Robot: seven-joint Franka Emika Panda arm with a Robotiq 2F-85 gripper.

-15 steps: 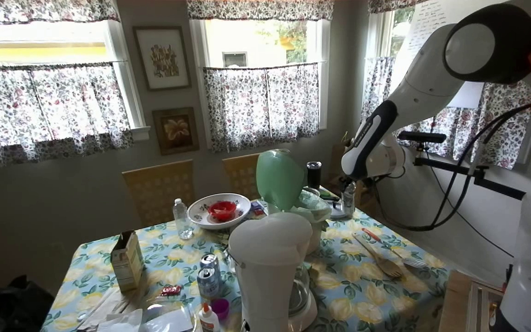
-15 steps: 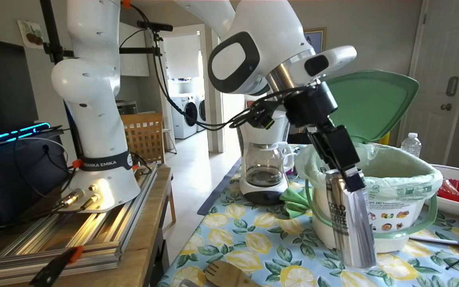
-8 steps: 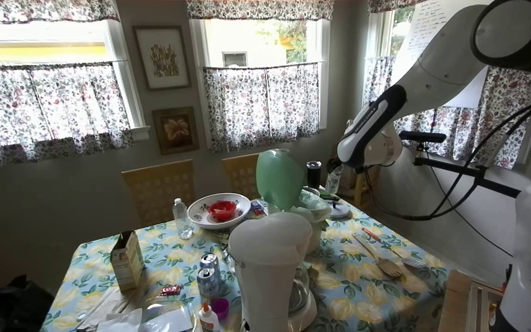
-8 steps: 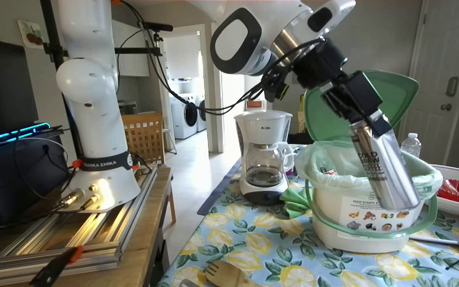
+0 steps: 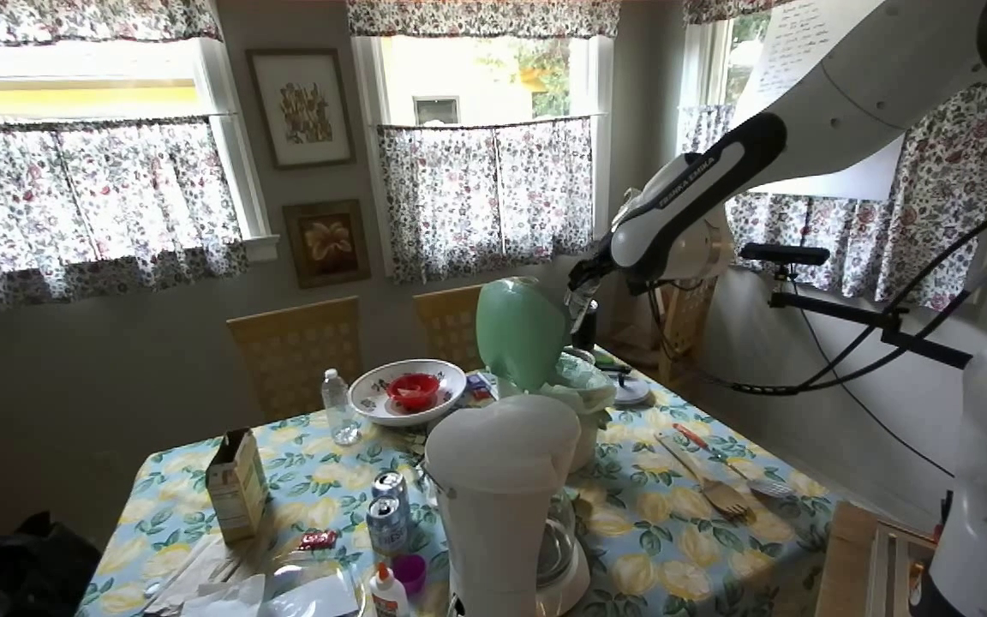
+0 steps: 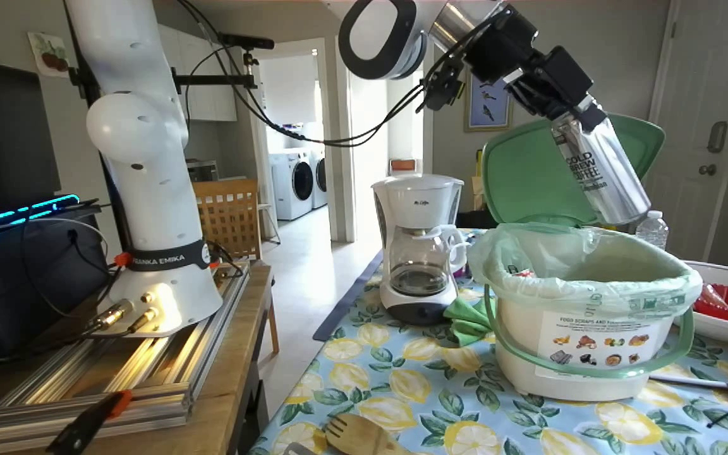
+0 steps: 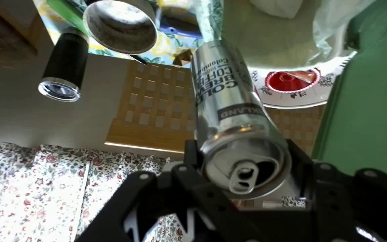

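Note:
My gripper (image 6: 591, 114) is shut on a silver cold brew coffee can (image 6: 604, 170), gripping it near its top end. The can hangs tilted in the air, higher than the rim of a white bin (image 6: 525, 341) with a pale green liner bag. The bin's green lid (image 6: 528, 170) stands open behind the can. In the wrist view the can (image 7: 227, 90) shows an opened top and pull tab between the fingers (image 7: 242, 149), with the lid (image 7: 368, 101) at the right. In an exterior view the can (image 5: 579, 308) is partly hidden beside the lid (image 5: 515, 334).
A white coffee maker (image 6: 418, 202) stands near the bin. A plastic bottle (image 6: 653, 230) and a white bowl (image 5: 369, 403) with a red dish are on the table. A black tumbler (image 7: 67, 60), a pot (image 7: 153, 33) and a wooden spatula (image 5: 720, 495) also show.
My gripper has lifted the can up from table height and tilted it, carrying it toward the bin's lid. The bin and the other table things have not moved.

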